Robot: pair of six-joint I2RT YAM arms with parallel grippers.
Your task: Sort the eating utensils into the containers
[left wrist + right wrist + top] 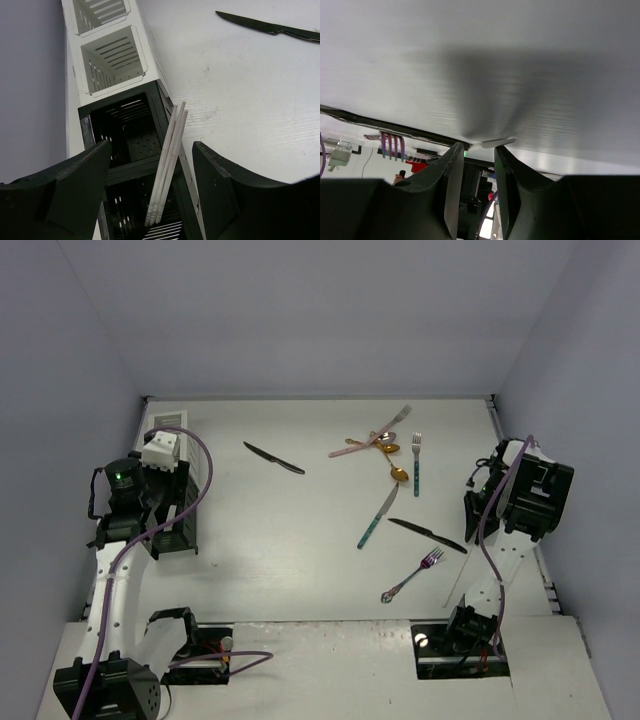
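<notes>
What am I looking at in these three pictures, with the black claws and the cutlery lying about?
Two robot arms stand at the near edge of a white table. One picture looks down from above; the other two come from cameras on each wrist, so the black claws are each arm's own end effector.

The left end effector hangs open over the black slotted plastic cutlery caddy, where thin white chopsticks lean; it holds nothing. The white slotted caddy sits beyond it.

The right end effector is nearly closed on nothing, just above the bare table top.

Loose on the table: a slim black knife, a teal-handled knife, a teal-handled fork, gold spoons and a pink-and-silver fork.
</notes>
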